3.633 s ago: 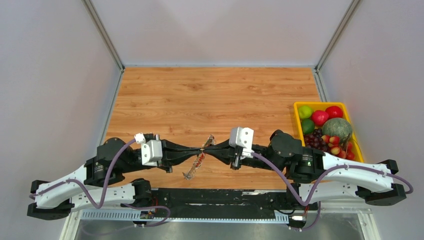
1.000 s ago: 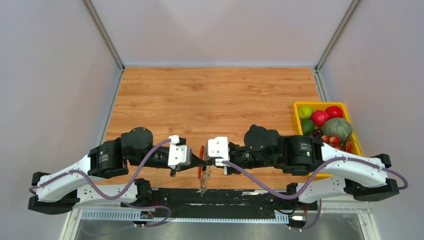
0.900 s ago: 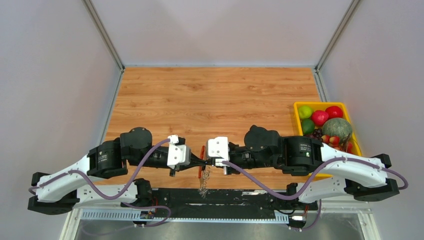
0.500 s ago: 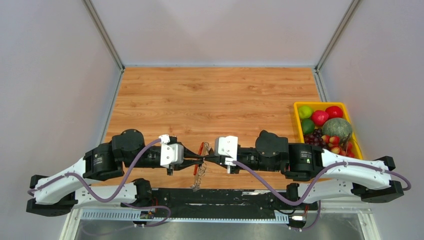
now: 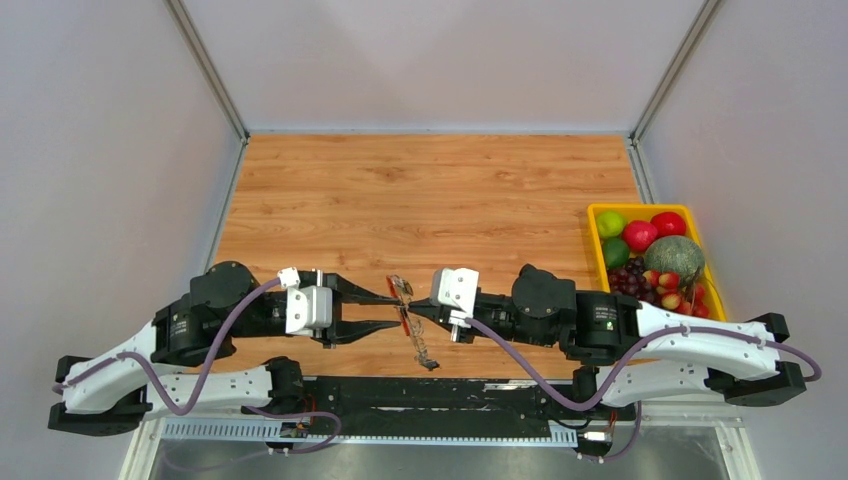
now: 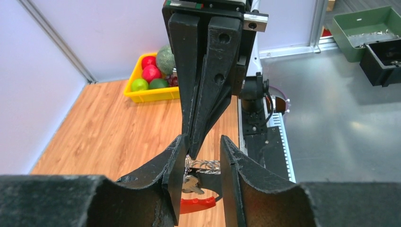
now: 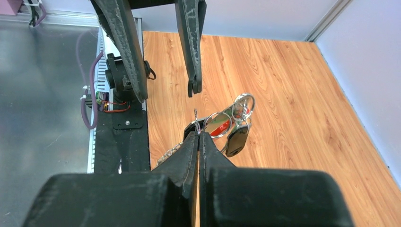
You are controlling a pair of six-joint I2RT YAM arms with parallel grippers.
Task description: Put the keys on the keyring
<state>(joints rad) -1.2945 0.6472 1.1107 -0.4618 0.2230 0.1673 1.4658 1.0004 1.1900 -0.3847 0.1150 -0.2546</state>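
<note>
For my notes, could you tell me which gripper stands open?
The left gripper: its fingers stand apart, while the right gripper is pinched shut on the keyring.

You have two claws: the left claw (image 5: 394,310) and the right claw (image 5: 411,308). There is one keyring (image 6: 197,205) and one dark-headed key (image 7: 236,138) you can count; any others are too tangled to tell. One yellow bin (image 5: 597,213) holds one lime, one avocado, two red apples (image 5: 668,222), one melon (image 5: 674,256) and one grape bunch (image 5: 630,277).
</note>
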